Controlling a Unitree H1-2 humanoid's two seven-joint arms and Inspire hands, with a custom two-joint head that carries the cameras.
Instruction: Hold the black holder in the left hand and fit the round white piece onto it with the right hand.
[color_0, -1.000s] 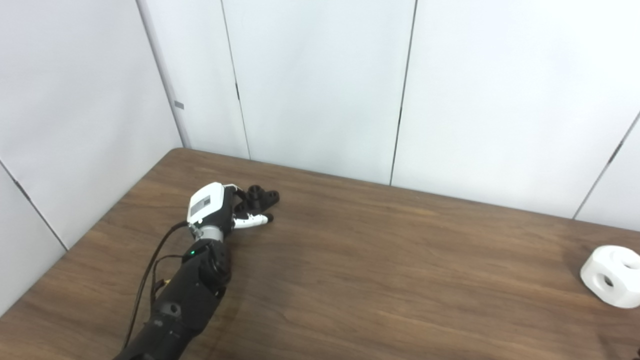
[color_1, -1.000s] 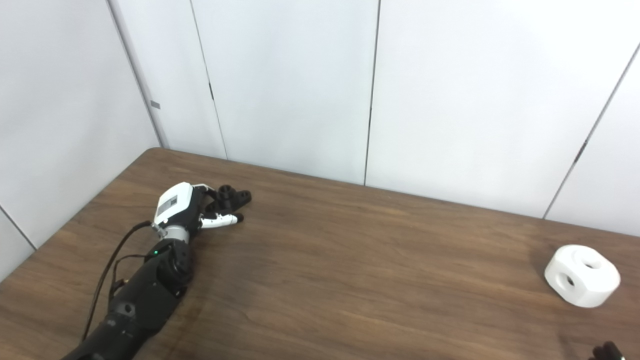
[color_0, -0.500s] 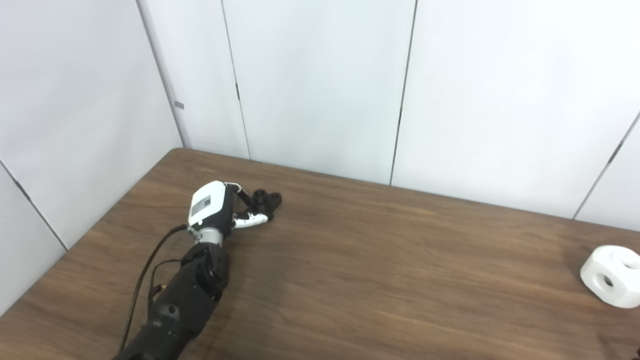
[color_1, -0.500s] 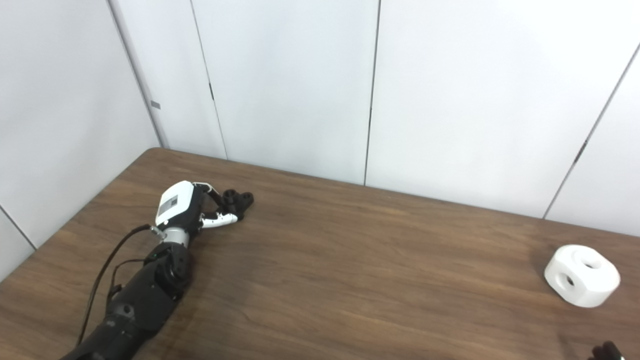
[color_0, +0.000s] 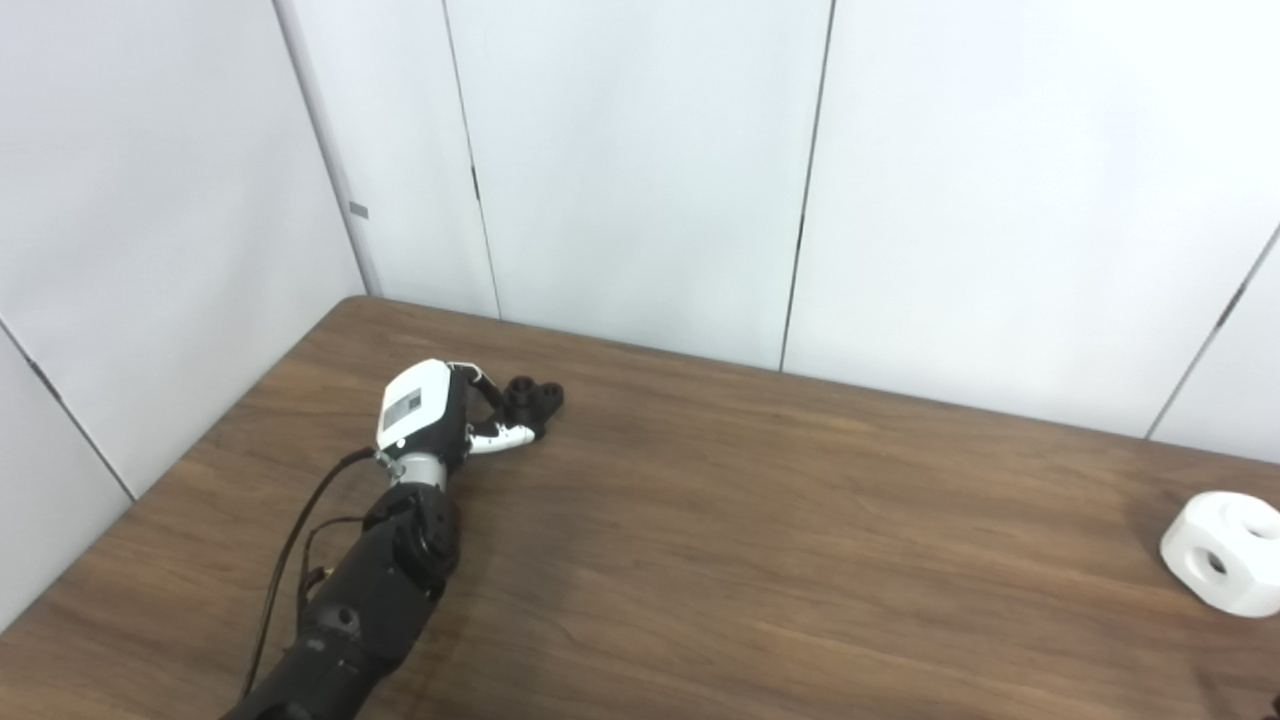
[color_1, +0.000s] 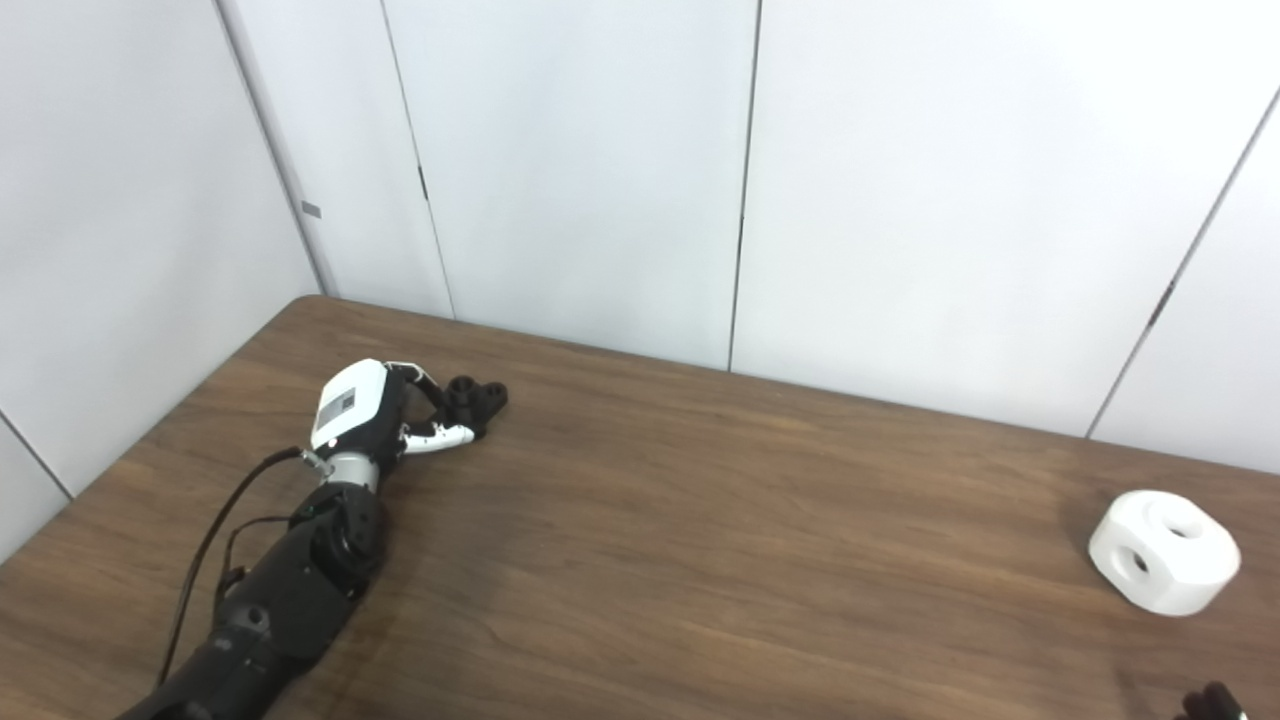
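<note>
The black holder (color_0: 533, 397) lies on the wooden table (color_0: 760, 520) at the far left. My left hand (color_0: 440, 415) has reached it from the near side; its dark fingers and white thumb are curled around the holder, which still rests on the table. The round white piece (color_1: 1165, 550), a chunky block with round holes, sits alone at the far right of the table. Of my right hand (color_1: 1212, 700) only dark fingertips show at the bottom right corner, well short of the white piece; its pose is hidden.
White wall panels (color_0: 640, 170) close the table's back and left sides, close behind the holder. My left forearm (color_0: 370, 590), with a loose black cable, lies across the near left of the table.
My left hand has pushed slightly forward and its fingers and thumb have closed in around the black holder. The white piece and the right hand have not moved.
</note>
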